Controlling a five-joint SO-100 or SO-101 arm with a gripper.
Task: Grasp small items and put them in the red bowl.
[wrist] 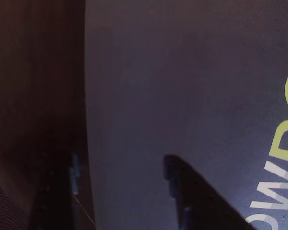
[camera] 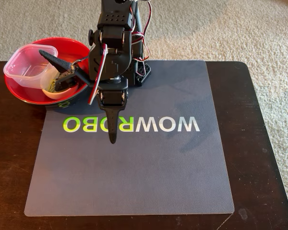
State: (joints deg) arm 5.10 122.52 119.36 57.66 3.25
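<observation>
The hand [camera: 113, 136] hung empty over the grey mat [camera: 149, 182], its fingers apparently together in the fixed view, though the wrist view showed them apart. The clear tub [camera: 26, 64] and white bowl [camera: 55, 88] were heaped in the red bowl [camera: 19, 91] on the worktop [camera: 259, 143]. A careless swing could probably have tipped the overhanging tub; any clothespin or clip stayed hidden.

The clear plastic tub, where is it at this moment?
In the fixed view the clear plastic tub sits at the upper left, inside the red bowl, touching the small white bowl on its right.
</observation>
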